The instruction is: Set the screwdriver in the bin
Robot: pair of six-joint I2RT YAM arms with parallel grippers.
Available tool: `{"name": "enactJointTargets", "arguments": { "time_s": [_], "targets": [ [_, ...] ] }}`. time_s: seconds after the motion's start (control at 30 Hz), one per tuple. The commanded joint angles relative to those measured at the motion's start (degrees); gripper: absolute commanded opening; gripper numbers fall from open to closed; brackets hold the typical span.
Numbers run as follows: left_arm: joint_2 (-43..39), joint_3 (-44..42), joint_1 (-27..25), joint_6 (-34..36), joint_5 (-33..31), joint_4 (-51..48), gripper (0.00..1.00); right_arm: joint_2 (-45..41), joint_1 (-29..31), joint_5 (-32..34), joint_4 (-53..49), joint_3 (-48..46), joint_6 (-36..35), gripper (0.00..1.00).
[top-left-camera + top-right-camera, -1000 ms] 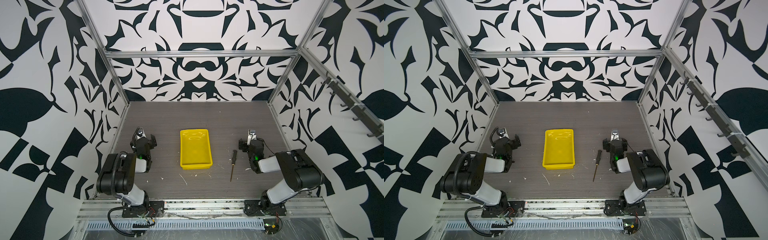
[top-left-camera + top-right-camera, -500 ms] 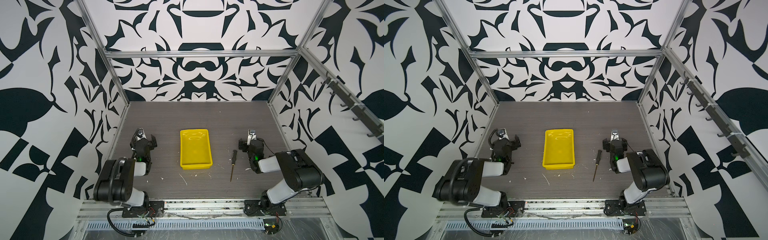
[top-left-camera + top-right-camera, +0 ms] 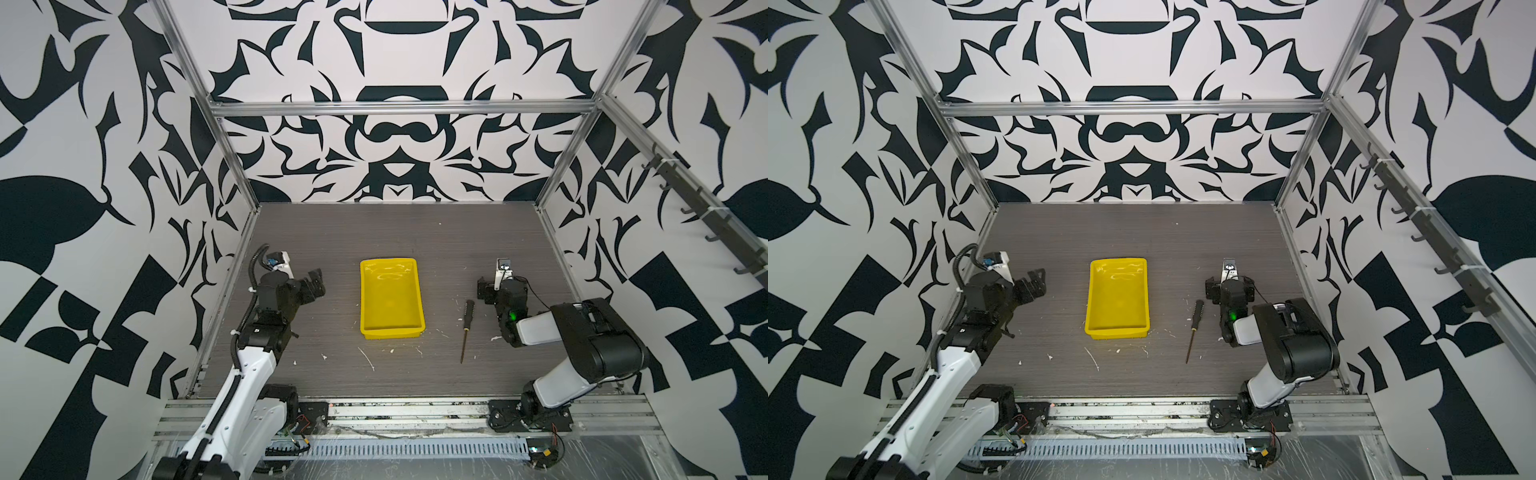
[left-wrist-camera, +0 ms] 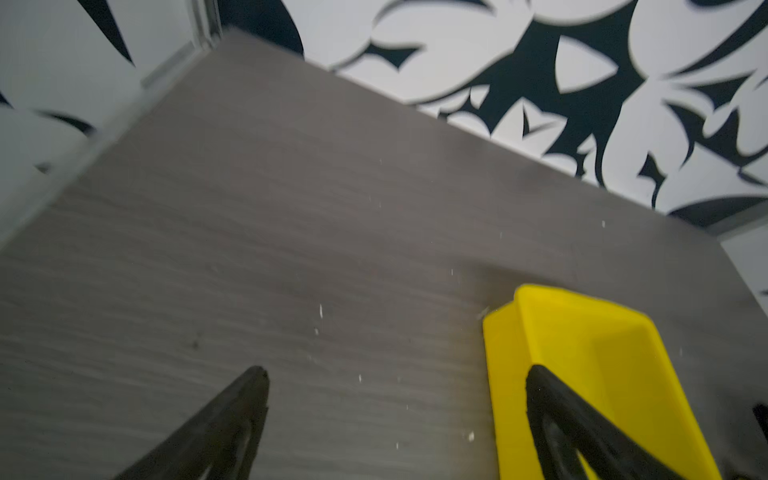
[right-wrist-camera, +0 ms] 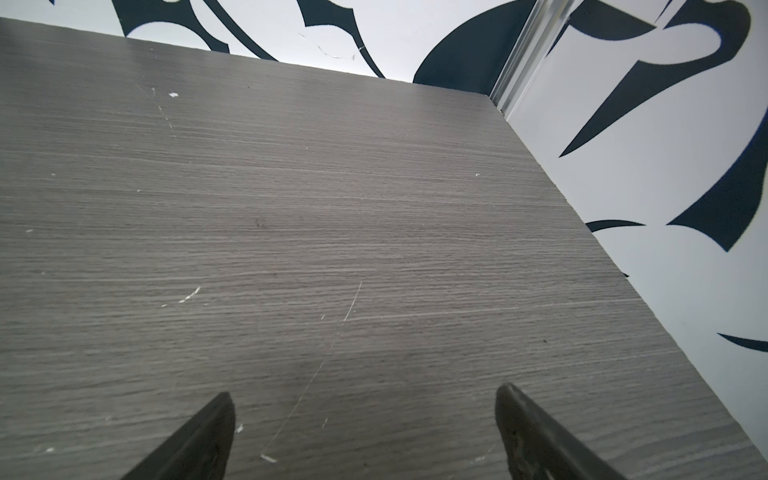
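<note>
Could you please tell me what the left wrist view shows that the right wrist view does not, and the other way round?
Only the left wrist view: the yellow bin, partly behind one finger of the open left gripper.
Only the right wrist view: the open right gripper, with nothing between its fingers.
Both: the grey wood-grain table, the black-and-white patterned walls and white flecks. Neither shows the screwdriver, which appears in a top view.

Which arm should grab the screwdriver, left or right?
Right, likely. The right tool, open, sits beside the screwdriver handle; the left tool is across the bin from it.
</note>
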Motion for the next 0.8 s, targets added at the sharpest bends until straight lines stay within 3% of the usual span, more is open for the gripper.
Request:
{"name": "enactJointTargets", "arguments": {
  "time_s": [0.0, 0.17, 0.27, 0.33, 0.43, 0.5, 0.6, 0.7, 0.77],
  "targets": [
    [2.01, 0.13, 0.06, -6.14, 1.76, -5.79, 0.99, -1.85, -0.24, 0.27, 1.53, 0.92, -0.02, 1.0],
    [2.67, 0.0, 0.06, -7.8, -0.05, -6.48, 0.99, -5.89, -0.17, 2.85, 3.97, -2.4, 1.47, 1.0],
    [2.23, -0.18, 0.06, -12.21, -7.73, -10.59, 0.99, -9.29, 1.38, 4.77, 7.33, -5.47, 0.43, 1.0],
    [1.92, 0.54, 0.06, -15.95, -14.32, -15.03, 0.99, -12.72, 2.9, 7.26, 3.76, -5.11, 0.13, 1.0],
    [1.24, 0.19, 0.1, -16.92, -15.04, -15.45, 0.99, -21.87, 3.72, 8.22, -12.95, -1.14, 3.2, 1.0],
    [1.25, -0.36, 0.14, -17.44, -15.05, -15.48, 0.99, -30.74, 3.73, 5.78, -31.15, 3.72, 6.8, 1.0],
    [1.39, 0.96, 0.15, -19.39, -19.14, -19.02, 0.99, -42.75, 3.68, 3.24, -55.7, 11.15, 17.71, 1.0],
    [1.14, 1.79, 0.15, -23.78, -25.54, -23.06, 0.99, -50.3, 3.68, 4.3, -78.11, 16.6, 34.42, 1.0],
    [0.63, 1.23, 0.17, -24.75, -27.36, -23.1, 0.99, -54.3, 3.62, 4.45, -89.66, 17.87, 41.26, 0.99]
  ]
}}
